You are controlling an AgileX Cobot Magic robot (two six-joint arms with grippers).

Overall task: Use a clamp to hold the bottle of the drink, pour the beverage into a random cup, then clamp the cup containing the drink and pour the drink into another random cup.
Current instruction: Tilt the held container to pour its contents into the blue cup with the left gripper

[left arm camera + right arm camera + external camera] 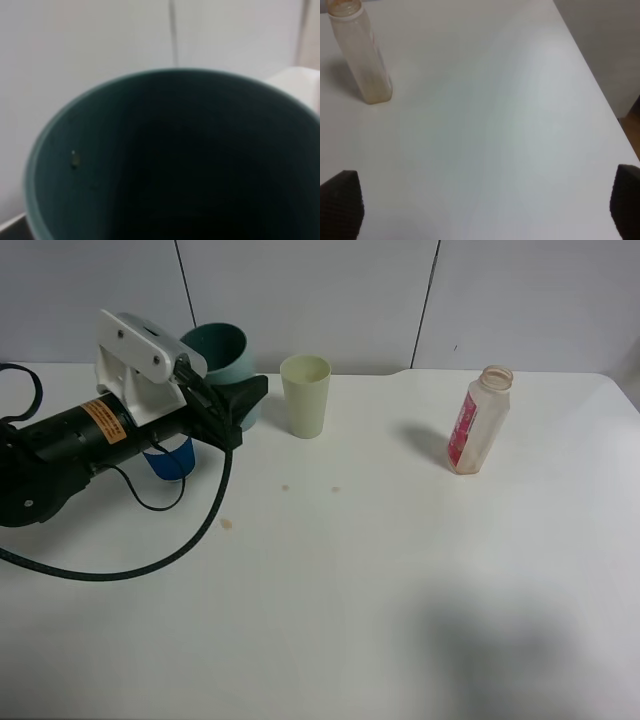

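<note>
The bottle of the drink (478, 420) stands upright and uncapped on the right of the white table (400, 590); in the right wrist view the bottle (362, 55) is far from my right clamp (482, 205). That clamp is open with nothing between its black fingertips (340, 202). My left clamp (255, 395) is shut, with its jaws against the lower side of a dark teal cup (222, 352). It holds that cup. The teal cup's dark inside (175, 165) fills the left wrist view. The blue cup (172, 460) sits under the left arm, mostly hidden.
A pale yellow-green cup (305, 395) stands upright just right of the left clamp's jaws. A black cable (150, 560) loops over the table on the left. A few small brown spots (227, 524) mark the tabletop. A grey wall runs behind the table.
</note>
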